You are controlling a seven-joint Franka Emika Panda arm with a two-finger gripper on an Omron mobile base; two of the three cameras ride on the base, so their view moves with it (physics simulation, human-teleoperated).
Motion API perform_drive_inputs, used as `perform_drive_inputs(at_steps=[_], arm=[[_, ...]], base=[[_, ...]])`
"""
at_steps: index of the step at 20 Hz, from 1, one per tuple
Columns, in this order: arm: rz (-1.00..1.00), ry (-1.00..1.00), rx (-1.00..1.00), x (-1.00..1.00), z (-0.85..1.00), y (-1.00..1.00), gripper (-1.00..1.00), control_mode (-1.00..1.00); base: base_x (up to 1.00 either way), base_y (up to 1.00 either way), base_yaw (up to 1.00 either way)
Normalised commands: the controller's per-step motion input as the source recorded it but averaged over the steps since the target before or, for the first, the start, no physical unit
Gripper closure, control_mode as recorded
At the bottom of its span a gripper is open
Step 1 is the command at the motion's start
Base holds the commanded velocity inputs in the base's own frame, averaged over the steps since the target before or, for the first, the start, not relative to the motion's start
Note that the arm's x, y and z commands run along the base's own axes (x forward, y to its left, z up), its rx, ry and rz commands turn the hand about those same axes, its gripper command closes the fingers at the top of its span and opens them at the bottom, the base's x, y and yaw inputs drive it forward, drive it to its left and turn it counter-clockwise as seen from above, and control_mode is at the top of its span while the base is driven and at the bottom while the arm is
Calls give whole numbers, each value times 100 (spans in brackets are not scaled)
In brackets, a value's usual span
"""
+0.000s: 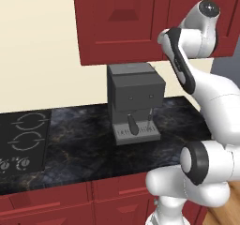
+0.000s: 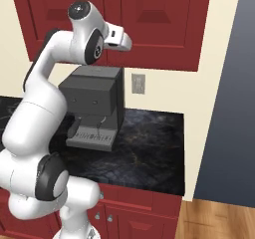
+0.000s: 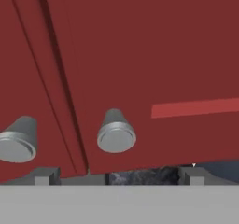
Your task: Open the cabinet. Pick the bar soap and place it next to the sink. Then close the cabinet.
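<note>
Opening the cabinet [image 1: 124, 22] is judged to be the step in hand, since both doors are seen shut and nothing has been taken out. At the far left of the left base view a cooktop [image 1: 23, 137] is set into the dark marbled tabletop [image 1: 79, 139]; further right the grey coffee machine [image 1: 135, 102] stands on it, directly under the cabinet, and the white arm is raised in front of the doors. In the hand view two round silver knobs are met: the left knob [image 3: 17, 141] on one door, then the right knob [image 3: 115, 133] on the neighbouring door, just above and between the spread fingertips [image 3: 43, 176]. The hand [image 3: 119, 177] is released, jaws wide, grasping nothing. A short advance and a closing onto the right knob are called for next. The bar soap is presumably hidden behind the doors.
</note>
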Motion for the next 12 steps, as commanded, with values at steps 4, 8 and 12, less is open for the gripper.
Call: perform_drive_inputs(at_steps=[4,8,12], arm=[[-2,0,3,0,0,0,-100,-100],[0,0,8,0,8,-3,-100,-100],[0,0,8,-2,31,-4,-100,-100]], base=[[0,0,0],[0,0,0],[0,0,0]])
